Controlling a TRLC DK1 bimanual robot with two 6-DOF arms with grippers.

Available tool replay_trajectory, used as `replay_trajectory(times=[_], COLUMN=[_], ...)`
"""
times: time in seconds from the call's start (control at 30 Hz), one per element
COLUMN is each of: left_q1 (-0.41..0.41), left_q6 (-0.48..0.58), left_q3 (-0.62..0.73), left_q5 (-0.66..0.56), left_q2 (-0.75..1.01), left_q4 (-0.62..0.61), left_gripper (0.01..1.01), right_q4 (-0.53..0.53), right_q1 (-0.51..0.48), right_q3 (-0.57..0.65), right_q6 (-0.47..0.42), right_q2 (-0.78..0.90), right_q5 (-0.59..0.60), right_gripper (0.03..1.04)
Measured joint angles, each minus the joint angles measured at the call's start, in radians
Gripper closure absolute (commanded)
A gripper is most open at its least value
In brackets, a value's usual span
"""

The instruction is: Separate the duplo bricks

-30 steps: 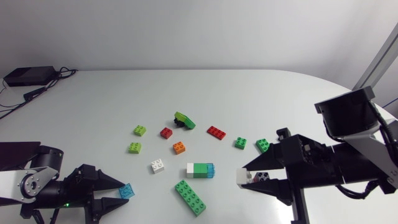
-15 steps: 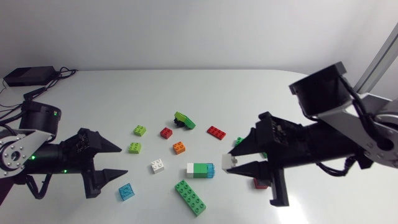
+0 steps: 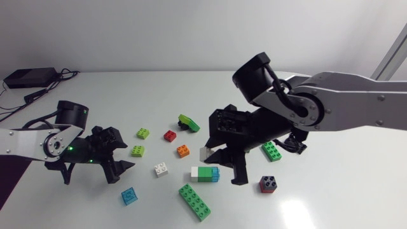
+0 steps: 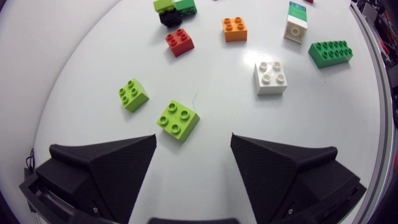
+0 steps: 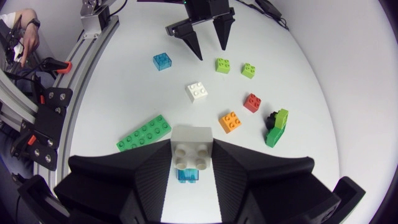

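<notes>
Within right gripper (image 5: 191,153), white four-stud brick (image 5: 191,140), seemingly clamped.

Clock directions are as seen from above, with 12 at the far edge of the table (image 3: 191,89). Bare tabletop runs wide along 12 o'clock, and again at 5 o'clock beyond the red-and-black brick (image 3: 268,184). The right arm (image 3: 343,111) lies across from 3 o'clock to the middle and bars that way in. The right gripper (image 5: 191,152), clamped on a held white brick (image 5: 191,138), hangs above the three-colour stack (image 3: 205,173). The left gripper (image 3: 129,156) has its fingers apart with open surface between them. A lime brick (image 3: 137,151) sits close at its 2 o'clock, a loose white brick (image 3: 161,169) at 4 and a blue brick (image 3: 130,195) at 6.
</notes>
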Motion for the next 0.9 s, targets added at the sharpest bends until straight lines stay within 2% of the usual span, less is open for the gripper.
replay_trajectory(times=[0.23,0.57,0.77,0.9], left_q1=[-0.038,-0.007,0.015,0.015], left_q6=[-0.015,-0.018,-0.017,-0.018], left_q3=[0.109,0.282,0.346,0.327], left_q5=[-0.016,-0.027,-0.029,-0.024], left_q2=[0.150,0.315,0.332,0.252], left_q4=[0.056,0.082,0.089,0.050], left_gripper=[0.207,0.205,0.207,0.207], right_q4=[-0.003,-0.007,-0.008,-0.013], right_q1=[0.005,0.005,0.008,0.013], right_q3=[0.019,0.033,0.039,0.044], right_q6=[-0.008,-0.011,-0.011,-0.018], right_q2=[0.016,0.040,0.056,0.059], right_q5=[0.004,0.004,0.004,0.004], right_gripper=[0.78,0.78,0.78,0.78])
